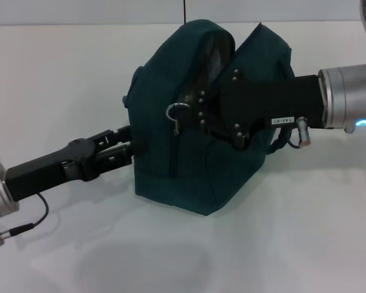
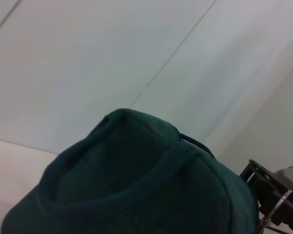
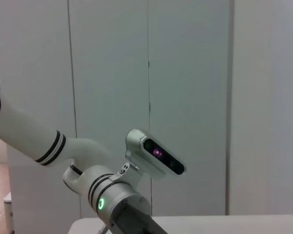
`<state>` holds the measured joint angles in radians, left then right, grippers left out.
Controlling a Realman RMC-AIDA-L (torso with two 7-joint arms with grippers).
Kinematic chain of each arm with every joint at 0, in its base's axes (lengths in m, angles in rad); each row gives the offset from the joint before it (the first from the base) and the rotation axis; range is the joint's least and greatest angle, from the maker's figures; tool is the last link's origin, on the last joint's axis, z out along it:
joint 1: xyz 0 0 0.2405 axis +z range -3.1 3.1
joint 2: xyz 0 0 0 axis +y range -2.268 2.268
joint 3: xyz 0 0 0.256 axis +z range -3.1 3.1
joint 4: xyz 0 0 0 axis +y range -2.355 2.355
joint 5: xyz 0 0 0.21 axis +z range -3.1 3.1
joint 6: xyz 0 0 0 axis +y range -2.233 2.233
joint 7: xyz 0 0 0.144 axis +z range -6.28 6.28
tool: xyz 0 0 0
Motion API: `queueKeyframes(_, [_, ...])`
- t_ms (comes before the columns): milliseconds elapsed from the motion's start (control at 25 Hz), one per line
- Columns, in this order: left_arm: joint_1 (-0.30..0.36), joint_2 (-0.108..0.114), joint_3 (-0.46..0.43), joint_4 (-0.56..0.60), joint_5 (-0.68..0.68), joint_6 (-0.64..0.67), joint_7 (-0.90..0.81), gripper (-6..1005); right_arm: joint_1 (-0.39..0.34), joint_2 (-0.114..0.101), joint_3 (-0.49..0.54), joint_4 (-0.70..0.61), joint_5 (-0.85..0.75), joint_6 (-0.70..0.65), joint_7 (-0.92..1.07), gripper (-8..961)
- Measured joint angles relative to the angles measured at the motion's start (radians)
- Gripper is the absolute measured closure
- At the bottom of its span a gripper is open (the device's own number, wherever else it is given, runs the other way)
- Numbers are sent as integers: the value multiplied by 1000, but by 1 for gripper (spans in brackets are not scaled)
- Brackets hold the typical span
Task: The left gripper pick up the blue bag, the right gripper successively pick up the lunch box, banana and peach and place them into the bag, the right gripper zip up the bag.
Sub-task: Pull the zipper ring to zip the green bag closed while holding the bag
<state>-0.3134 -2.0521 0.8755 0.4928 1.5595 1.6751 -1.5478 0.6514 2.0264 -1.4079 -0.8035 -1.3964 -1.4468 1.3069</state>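
The blue bag stands on the white table, and its top gapes along the zip, showing dark lining. Its metal ring pull hangs at the near end of the zip. My left gripper reaches in from the left and is shut on the bag's end wall. My right gripper lies across the bag's top from the right, its tip right beside the ring pull. The lower half of the left wrist view is filled with the bag's fabric. The lunch box, banana and peach are out of view.
White tabletop surrounds the bag on all sides. The right gripper's body shows behind the bag in the left wrist view. The right wrist view looks at wall panels and my left arm.
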Motion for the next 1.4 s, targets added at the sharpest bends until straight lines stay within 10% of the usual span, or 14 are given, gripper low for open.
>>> queueKeyframes(400, [-43,-12,-2,-7,55,-40,-2,140,-8,0,-5,-4,13,-7,0,940])
queueKeyframes(1400, [-33,-23,-1,-16,61,-40,21,683,-46,-4,2,0,90,-14,8,939])
